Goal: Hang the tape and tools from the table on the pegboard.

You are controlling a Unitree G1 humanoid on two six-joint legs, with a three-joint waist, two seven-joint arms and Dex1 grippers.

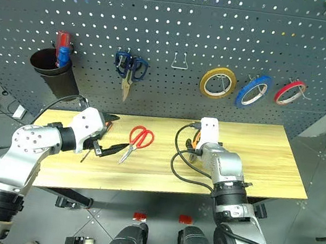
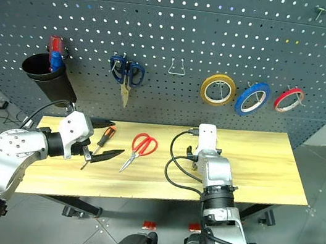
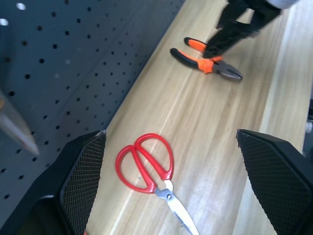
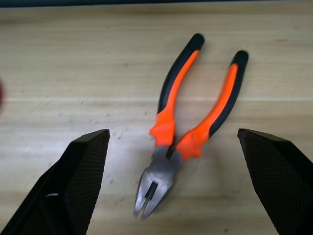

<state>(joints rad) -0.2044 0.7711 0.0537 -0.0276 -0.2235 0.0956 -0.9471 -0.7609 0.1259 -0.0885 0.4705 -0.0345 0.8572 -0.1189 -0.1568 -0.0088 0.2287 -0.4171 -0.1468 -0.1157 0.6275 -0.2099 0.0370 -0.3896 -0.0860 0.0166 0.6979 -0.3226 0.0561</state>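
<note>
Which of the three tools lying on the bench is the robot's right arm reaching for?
The pliers, orange-and-black handled, lie flat between the open right end effector fingers. The red-handled scissors and screwdriver lie further left.

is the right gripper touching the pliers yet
Apart. The right wrist view shows the right gripper open, its fingers standing either side of the pliers with bare table between.
</note>
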